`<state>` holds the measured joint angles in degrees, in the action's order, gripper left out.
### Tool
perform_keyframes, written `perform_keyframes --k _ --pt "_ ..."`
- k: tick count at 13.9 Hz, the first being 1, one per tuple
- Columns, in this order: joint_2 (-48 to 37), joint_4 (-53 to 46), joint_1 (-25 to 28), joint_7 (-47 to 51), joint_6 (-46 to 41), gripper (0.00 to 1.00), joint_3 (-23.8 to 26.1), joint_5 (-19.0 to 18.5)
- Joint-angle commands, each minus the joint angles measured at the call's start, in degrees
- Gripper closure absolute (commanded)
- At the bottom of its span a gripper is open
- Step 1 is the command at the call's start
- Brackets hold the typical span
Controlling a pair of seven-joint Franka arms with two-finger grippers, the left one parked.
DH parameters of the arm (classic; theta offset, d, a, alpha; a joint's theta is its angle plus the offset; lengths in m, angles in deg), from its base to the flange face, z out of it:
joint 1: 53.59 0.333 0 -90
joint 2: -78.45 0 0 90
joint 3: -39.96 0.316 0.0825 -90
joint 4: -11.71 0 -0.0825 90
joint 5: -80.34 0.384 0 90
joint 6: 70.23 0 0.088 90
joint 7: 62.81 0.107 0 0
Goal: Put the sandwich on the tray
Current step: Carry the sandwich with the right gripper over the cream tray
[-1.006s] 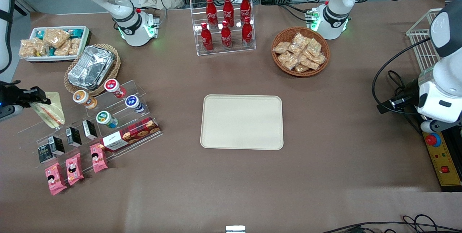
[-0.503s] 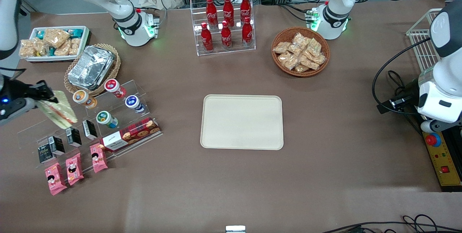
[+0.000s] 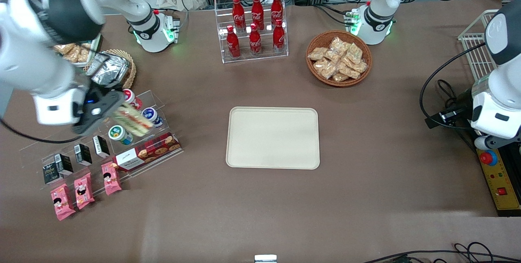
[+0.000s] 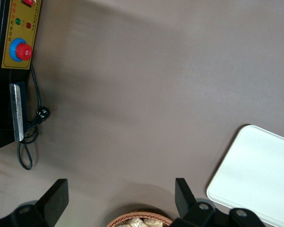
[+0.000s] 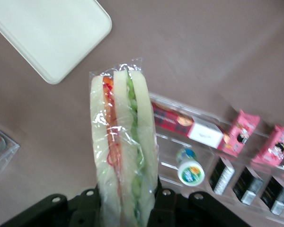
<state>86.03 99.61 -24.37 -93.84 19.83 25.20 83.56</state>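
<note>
A: Since a second ago the arm has swung in from the working arm's end of the table, carrying the clear-wrapped triangular sandwich with pale bread and red and green filling; it now hangs over the clear acrylic snack stand, above the small round cups.

B: And the pincer?

A: Closed on the sandwich's wide end; the wrist view shows the black fingers pressing both bread faces, the wedge pointing away. The large flat beige tray with rounded corners sits bare, well apart toward the table's middle.

B: How to finish this well?

A: I'd keep it high enough to clear the stand, travel until it's over the tray's middle, lower it close, then let go, so the soft wedge doesn't tip over the low rim.

B: Any writing legible?

A: The red bottles in the clear rack read Coca-Cola. The red tartan box carries a label I can't read.
</note>
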Motion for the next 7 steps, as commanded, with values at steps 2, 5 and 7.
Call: perform_keyframes --k 2,5,7 --pt "4.71 -2.21 6.63 2.82 5.45 0.64 -0.8 0.47" --pt "9.8 -6.23 10.84 2.47 8.71 0.64 -0.71 0.65" --pt "13.49 -8.53 13.4 2.03 11.87 0.64 -0.71 0.65"
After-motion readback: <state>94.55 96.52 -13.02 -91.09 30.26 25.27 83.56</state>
